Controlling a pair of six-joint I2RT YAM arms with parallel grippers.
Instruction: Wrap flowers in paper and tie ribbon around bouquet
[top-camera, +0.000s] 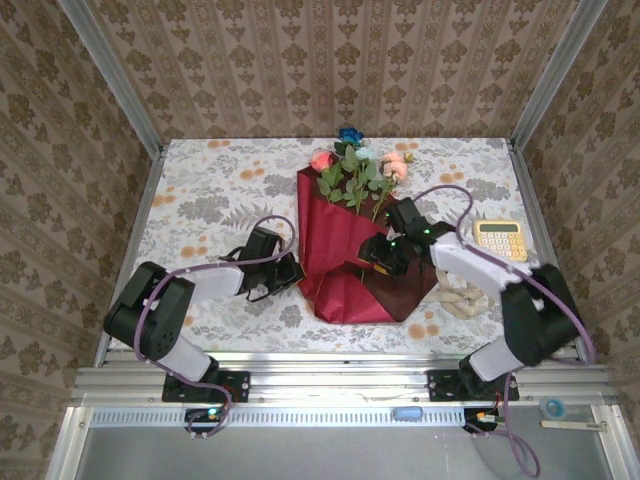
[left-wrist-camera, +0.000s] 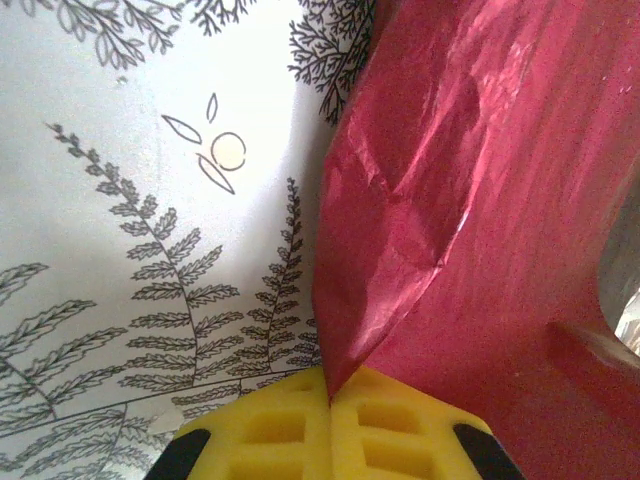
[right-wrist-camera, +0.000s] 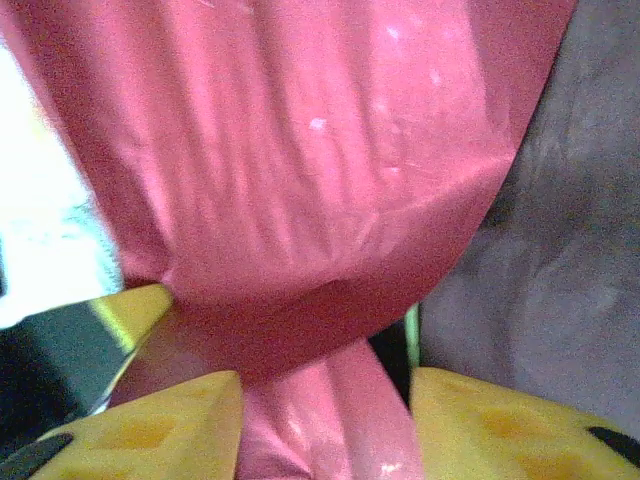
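From above: large dark red paper sheet folded into a rough cone at the table's middle. Thin green-stemmed flowers with pink, teal and blue heads poking out toward the far edge. Left gripper at the cone's left side, right gripper on its right flap. Soft beige ribbon bunched near the right edge, untouched. Left wrist: yellow pads pinched flat together on the paper's edge, just above the fern-printed tablecloth. Right wrist: yellow fingers parted, a red fold running loose between them, unclamped. For a good wrap: hold the left pinch firm as anchor, draw the right flap snugly across the stems, avoid tearing the thin sheet or crushing the heads.
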